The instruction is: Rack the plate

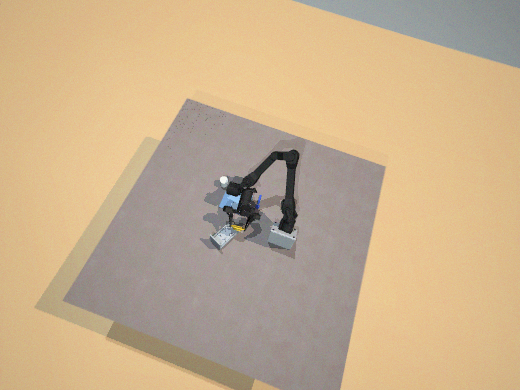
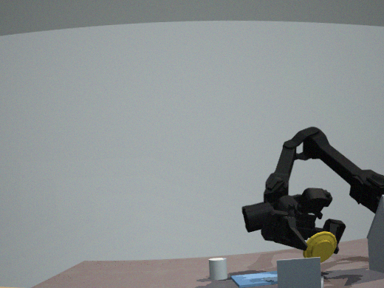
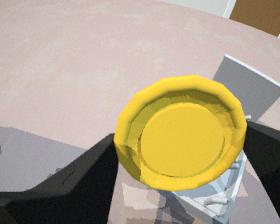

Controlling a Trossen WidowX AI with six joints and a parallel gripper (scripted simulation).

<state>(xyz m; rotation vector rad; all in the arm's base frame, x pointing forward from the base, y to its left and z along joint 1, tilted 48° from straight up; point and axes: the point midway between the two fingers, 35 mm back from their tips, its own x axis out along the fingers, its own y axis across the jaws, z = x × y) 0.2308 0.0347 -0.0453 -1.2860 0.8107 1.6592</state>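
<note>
The yellow plate (image 1: 238,228) (image 2: 321,249) (image 3: 182,140) is held steeply tilted, close to upright, above the mat. My gripper (image 1: 239,228) (image 2: 320,249) (image 3: 179,133) is shut on it, one finger at each side of the rim. The pale grey dish rack (image 1: 217,243) (image 2: 298,272) (image 3: 247,87) stands on the mat, just beyond the plate in the wrist view. The plate is over or beside the rack's near end, and I cannot tell which. Its lower edge is behind the rack's end wall in the exterior view. The plate hides part of the rack's rails in the wrist view.
A white cylinder (image 1: 224,180) (image 2: 218,269) stands behind the gripper, by a light blue flat square (image 1: 230,202) (image 2: 255,279). A small dark blue item (image 1: 259,202) lies near the arm. The arm's grey base block (image 1: 283,239) (image 2: 377,243) stands to the right of the rack.
</note>
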